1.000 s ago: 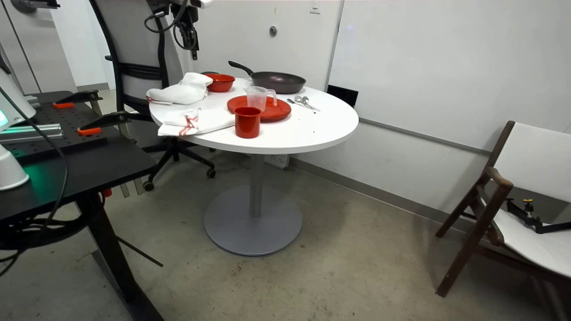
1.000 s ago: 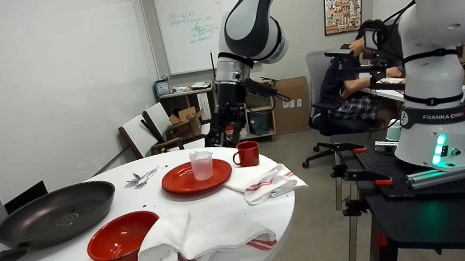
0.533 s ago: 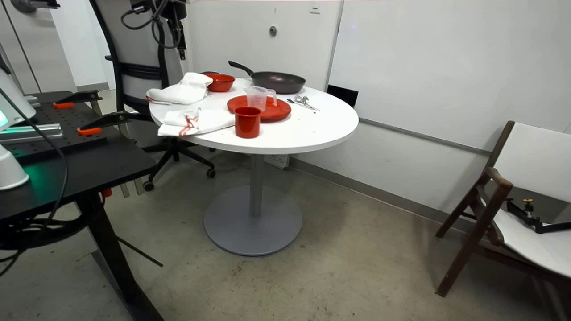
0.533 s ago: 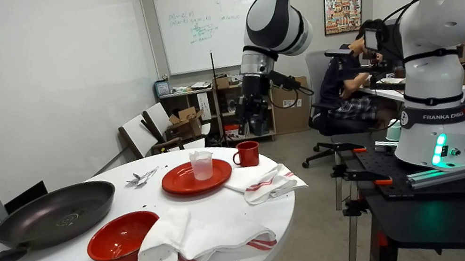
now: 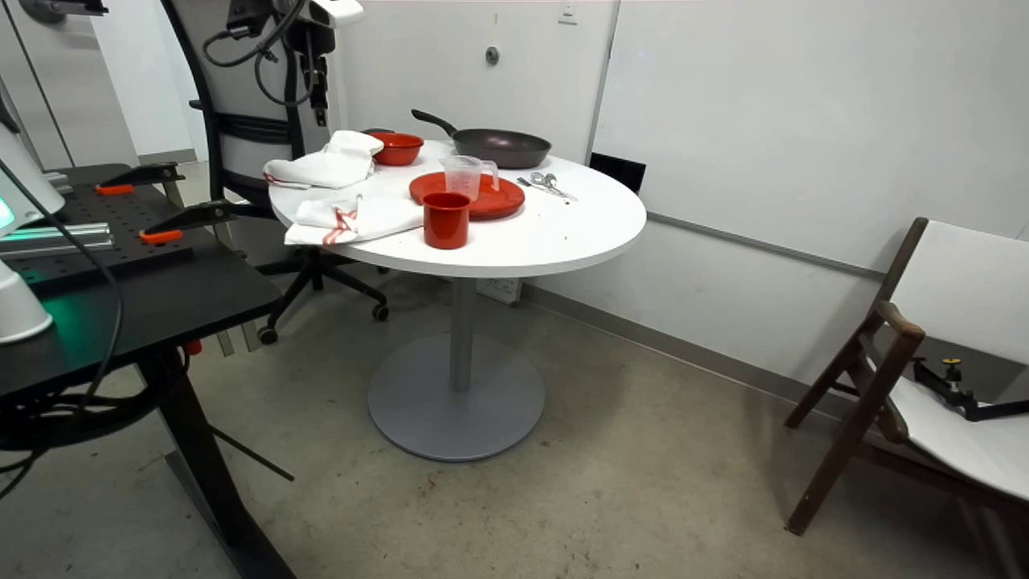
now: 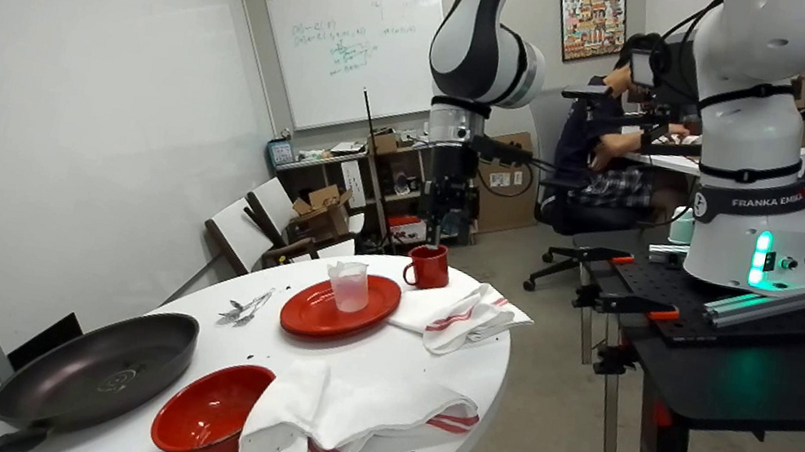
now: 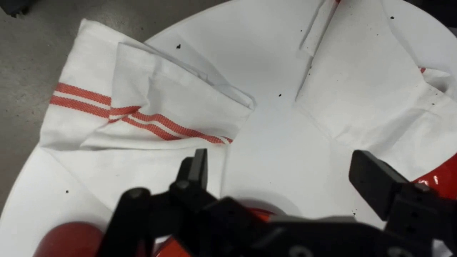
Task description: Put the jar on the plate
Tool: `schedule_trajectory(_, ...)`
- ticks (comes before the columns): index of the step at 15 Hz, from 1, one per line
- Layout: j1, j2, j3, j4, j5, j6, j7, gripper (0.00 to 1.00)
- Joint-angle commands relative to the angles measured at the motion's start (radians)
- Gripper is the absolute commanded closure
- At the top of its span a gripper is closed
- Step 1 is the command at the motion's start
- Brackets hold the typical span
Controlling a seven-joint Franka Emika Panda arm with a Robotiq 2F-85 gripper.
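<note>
In an exterior view, at the far left, I see one black frying pan (image 6: pixel 103 372), then one red bowl (image 6: pixel 211 418) near it on the white table (image 6: pixel 427 367). Next comes one cluster of metal utensils (image 6: pixel 244 309), its pieces too small for me to count. One flat red plate (image 6: pixel 305 315) follows, and the task's one jar (image 6: pixel 349 289), see-through and handled, stands upright on it. Then comes the nearer towel (image 6: pixel 360 421) of two, both white with red stripes, just beside the bowl. Further right stands one red mug (image 6: pixel 430 268), upright. My one gripper (image 7: pixel 279 157) hangs above the table, released: the wrist view shows its two fingers (image 7: pixel 369 180) spread wide, a gap between them. Rightmost is the second towel (image 6: pixel 468 325), just beside the mug.
</note>
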Motion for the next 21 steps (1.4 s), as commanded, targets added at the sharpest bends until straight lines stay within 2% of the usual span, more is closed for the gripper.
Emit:
schedule_trajectory(1, -0.011, 0.15, -0.017, 0.076, -0.025, 0.047, 0.072, 0.0)
schedule_trajectory(4, -0.007, 0.25, -0.057, 0.138, -0.08, 0.06, 0.141, 0.0)
schedule_trajectory(7, 0.026, 0.325, -0.121, 0.202, -0.161, 0.038, 0.226, 0.0)
schedule_trajectory(12, 0.041, 0.393, -0.187, 0.294, -0.285, 0.001, 0.365, 0.0)
schedule_trajectory(13, 0.039, 0.397, -0.187, 0.307, -0.297, -0.014, 0.367, 0.0)
schedule_trajectory(16, -0.014, 0.402, -0.123, 0.36, -0.27, -0.07, 0.257, 0.0)
schedule_trajectory(21, -0.017, 0.409, -0.093, 0.403, -0.278, -0.105, 0.137, 0.0)
